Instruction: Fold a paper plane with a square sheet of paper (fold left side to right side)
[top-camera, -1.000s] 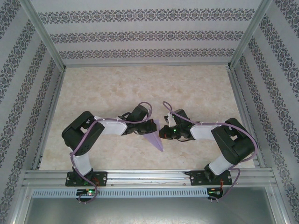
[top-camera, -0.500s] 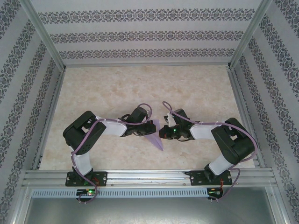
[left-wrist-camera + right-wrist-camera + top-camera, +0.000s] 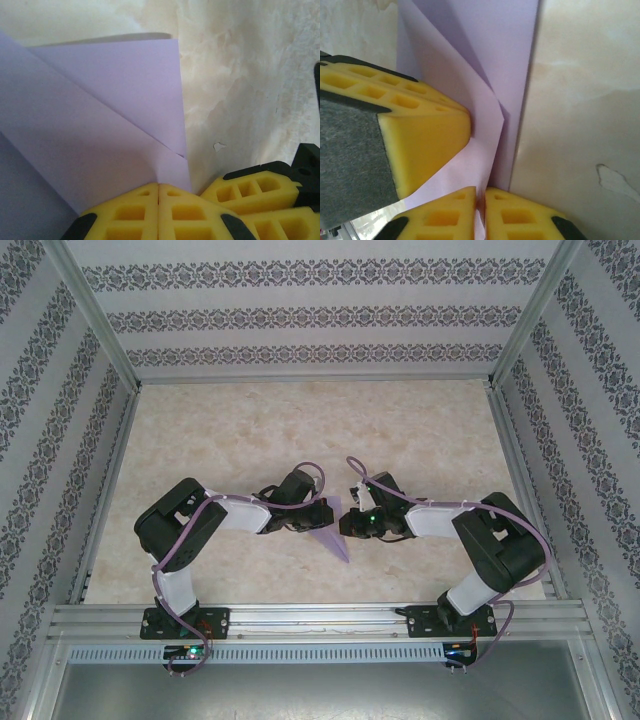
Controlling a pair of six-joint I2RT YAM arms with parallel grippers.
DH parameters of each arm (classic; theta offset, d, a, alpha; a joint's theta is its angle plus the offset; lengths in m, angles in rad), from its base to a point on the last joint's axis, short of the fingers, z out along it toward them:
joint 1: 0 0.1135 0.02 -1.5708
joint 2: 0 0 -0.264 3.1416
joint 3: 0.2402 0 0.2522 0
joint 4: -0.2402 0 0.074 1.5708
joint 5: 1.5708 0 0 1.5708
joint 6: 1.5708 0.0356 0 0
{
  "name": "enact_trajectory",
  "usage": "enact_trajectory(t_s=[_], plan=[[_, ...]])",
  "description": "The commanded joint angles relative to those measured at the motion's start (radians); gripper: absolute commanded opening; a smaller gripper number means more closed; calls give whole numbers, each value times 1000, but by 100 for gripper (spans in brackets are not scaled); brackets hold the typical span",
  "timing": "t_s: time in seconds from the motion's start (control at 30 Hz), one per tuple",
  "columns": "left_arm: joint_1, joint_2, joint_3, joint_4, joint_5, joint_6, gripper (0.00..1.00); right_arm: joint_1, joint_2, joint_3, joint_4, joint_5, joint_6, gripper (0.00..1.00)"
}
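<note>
Top external: right gripper (image 3: 481, 212) against folded lavender-purple paper sheet (image 3: 337, 544), grip unclear; left gripper (image 3: 158, 202) clamped on it, fold closing.

No text, label, brand, number or sign can be read on anything.

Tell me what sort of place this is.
Probably a robot test cell: aluminium frame, wallpapered panels around a marble-look table, left arm and right arm bolted at its edge.
</note>
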Motion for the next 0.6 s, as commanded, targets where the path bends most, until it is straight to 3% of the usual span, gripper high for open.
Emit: enact_trajectory(t_s=[0.0,0.4,0.47,0.57], plan=[[-7,22,-36,-67,-35,11,6,6,-27,14,-36,35,3,18],[-6,20,-34,-74,-40,7,6,-16,-211,-2,-175,67,-12,31],[-6,20,-33,-75,-40,9,6,-21,-257,-15,-192,56,-12,31],[-6,21,-31,-78,-42,9,6,-24,-308,-37,-195,-5,-7,21]])
